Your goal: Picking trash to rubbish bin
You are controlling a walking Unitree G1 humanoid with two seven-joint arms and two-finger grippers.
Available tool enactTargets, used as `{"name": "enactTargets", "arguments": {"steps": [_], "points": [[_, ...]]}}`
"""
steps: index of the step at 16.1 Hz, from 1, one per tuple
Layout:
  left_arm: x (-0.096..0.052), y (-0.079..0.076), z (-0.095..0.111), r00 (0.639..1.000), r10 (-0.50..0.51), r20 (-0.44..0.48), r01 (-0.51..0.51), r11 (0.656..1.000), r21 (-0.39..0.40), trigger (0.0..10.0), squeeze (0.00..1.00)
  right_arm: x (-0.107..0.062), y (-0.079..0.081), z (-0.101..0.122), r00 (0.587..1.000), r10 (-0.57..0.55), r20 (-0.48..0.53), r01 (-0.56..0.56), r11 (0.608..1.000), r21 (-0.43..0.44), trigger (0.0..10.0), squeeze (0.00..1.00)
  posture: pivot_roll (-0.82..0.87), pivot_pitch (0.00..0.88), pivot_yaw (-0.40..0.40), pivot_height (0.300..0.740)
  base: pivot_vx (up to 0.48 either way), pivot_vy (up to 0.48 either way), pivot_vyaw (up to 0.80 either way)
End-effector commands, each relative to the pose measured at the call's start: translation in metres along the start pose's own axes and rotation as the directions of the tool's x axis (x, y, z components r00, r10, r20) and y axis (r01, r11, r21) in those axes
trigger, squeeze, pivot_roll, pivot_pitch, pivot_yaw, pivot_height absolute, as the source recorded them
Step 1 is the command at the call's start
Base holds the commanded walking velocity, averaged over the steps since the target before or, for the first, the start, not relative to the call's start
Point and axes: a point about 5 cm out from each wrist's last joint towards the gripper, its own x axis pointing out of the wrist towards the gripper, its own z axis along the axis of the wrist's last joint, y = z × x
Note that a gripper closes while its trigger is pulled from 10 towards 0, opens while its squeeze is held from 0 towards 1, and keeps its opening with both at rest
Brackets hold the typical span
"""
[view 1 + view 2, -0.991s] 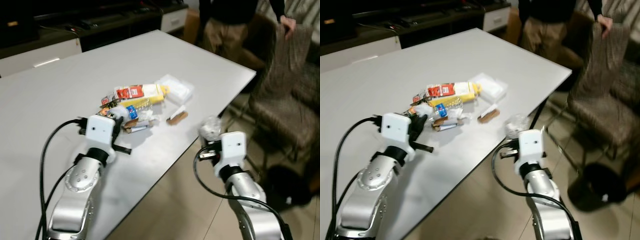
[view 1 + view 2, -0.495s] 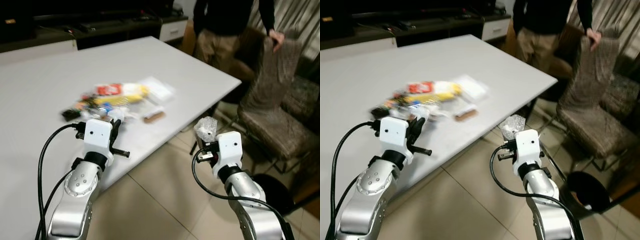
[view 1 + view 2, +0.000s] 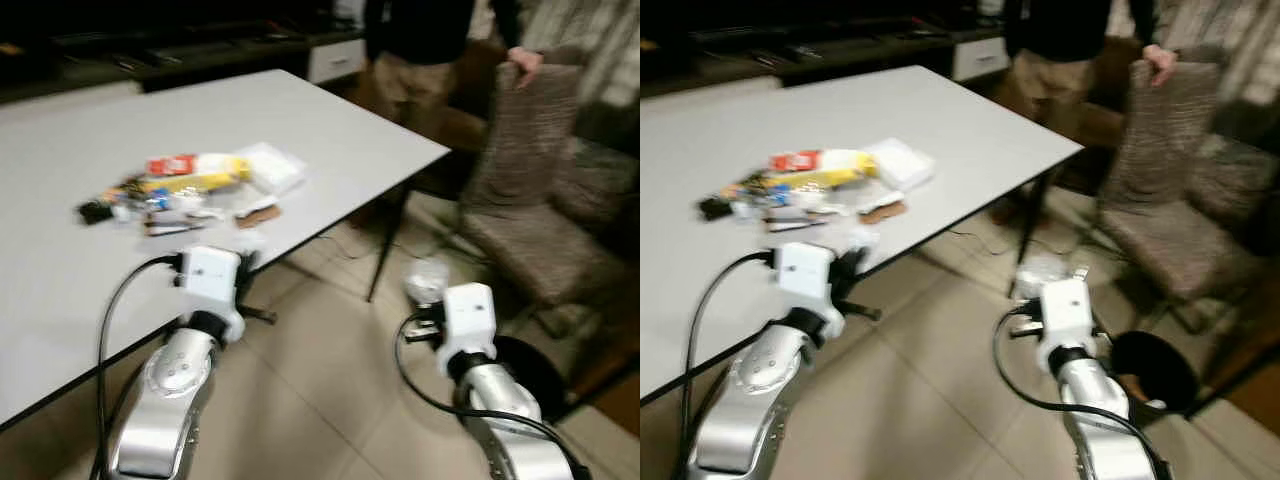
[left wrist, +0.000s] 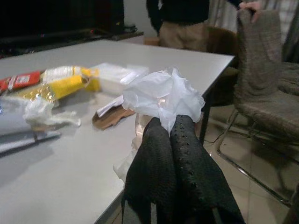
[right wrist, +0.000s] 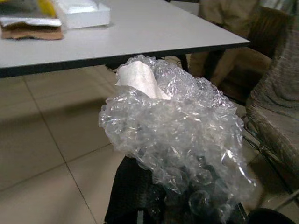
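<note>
The right tool (image 5: 177, 205) is clamping a wad of bubble wrap (image 5: 175, 140), and the black rubbish bin (image 3: 1155, 370) is sitting on the floor just beyond and to its right, nearer this arm. The left tool (image 4: 170, 140) is pinching a crumpled white wrapper (image 4: 161, 95) over the worktop (image 3: 330, 140) edge. Open floor is lying between; a chair (image 3: 530, 200) is crowding the bin's far side.

Left gripper (image 4: 168, 128) fingers pressed together, pinching white crumpled plastic (image 4: 161, 95) at table edge (image 4: 140, 184). Right gripper (image 5: 177, 196) clamped on bubble wrap wad (image 5: 177, 135), beyond the table edge.
</note>
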Motion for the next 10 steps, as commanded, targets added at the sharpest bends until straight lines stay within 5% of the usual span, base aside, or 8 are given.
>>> {"name": "enactTargets", "arguments": {"steps": [1,5,10], "points": [[0.002,0.006,0.001,1.0,0.014,-0.008,-0.014,1.0,0.026,10.0,0.0,0.001,0.002,0.002,1.0,-0.004,0.011,0.004,1.0,0.004,10.0,0.0,-0.08,0.0,-0.09,0.74,0.0,0.0,0.0],[0.004,0.006,-0.001,0.999,-0.015,-0.029,0.017,0.997,0.072,10.0,0.0,0.003,0.002,0.001,1.0,-0.005,-0.002,0.005,1.0,0.012,10.0,0.0,-0.08,0.0,-0.085,0.74,0.0,0.0,0.0],[-0.004,0.0,-0.032,0.993,-0.031,-0.117,0.044,0.993,0.106,10.0,0.0,0.007,-0.006,-0.007,0.998,-0.045,-0.035,0.046,0.999,0.02,10.0,0.0,-0.08,0.0,-0.088,0.74,0.0,0.0,-0.77]]}}
